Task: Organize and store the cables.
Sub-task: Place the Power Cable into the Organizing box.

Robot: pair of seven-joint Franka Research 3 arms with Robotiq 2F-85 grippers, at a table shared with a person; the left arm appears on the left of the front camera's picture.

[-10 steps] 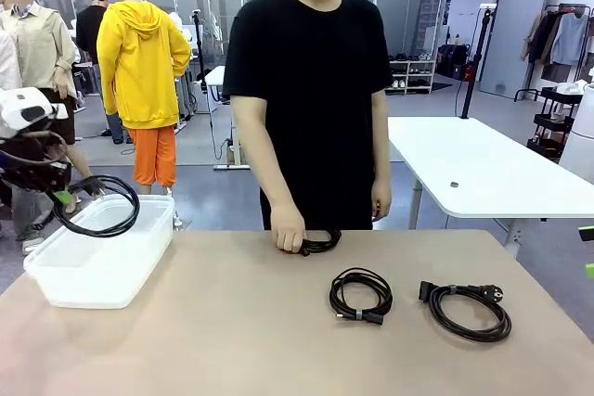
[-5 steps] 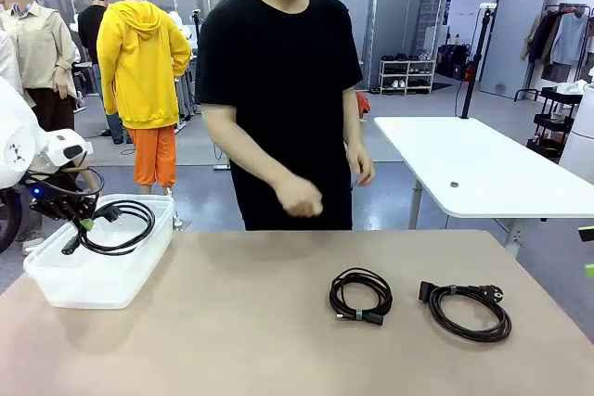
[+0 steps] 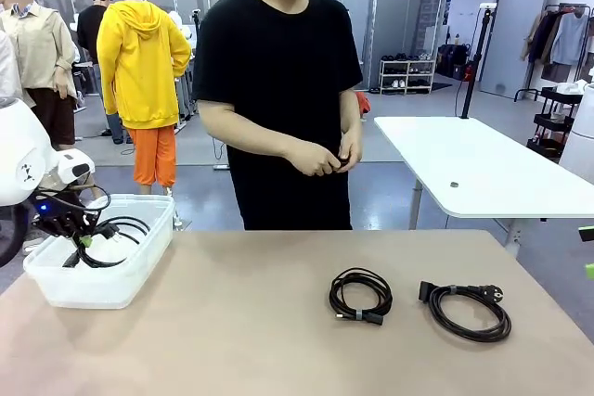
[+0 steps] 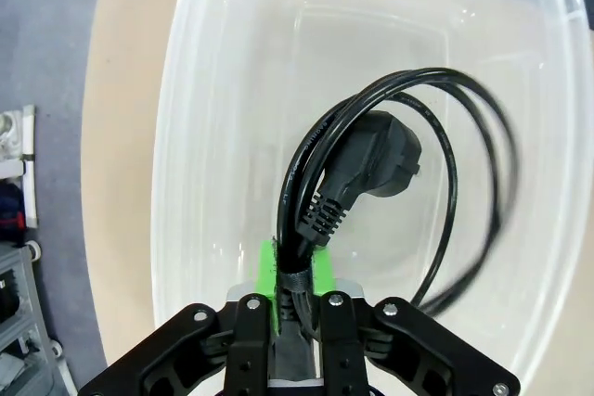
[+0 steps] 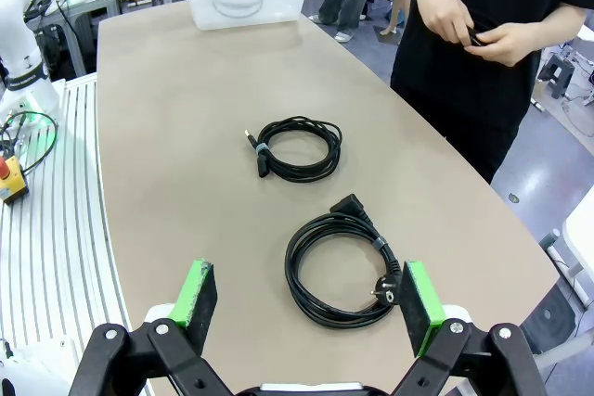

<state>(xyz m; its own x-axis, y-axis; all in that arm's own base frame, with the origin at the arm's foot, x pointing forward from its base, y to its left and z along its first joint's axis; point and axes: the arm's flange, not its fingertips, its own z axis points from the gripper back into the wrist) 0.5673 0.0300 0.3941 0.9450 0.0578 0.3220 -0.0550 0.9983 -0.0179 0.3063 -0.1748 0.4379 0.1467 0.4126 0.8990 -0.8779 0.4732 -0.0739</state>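
A pale brown tabletop [image 3: 232, 322] carries a clear plastic tub [image 3: 56, 289]. Well to the right of the tub lies a small coiled black cable [image 3: 356, 312]. Farther from the tub lies a larger coiled black cable with plugs [image 3: 455, 290].

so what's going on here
Cables are going into a clear bin at the left of the table. The left gripper is down inside it with a coiled cable between its pads; gripped or loose, hard to tell. The right gripper hovers open at the right, short of two more coils lying on the table. The person opposite holds something small and black in both hands.
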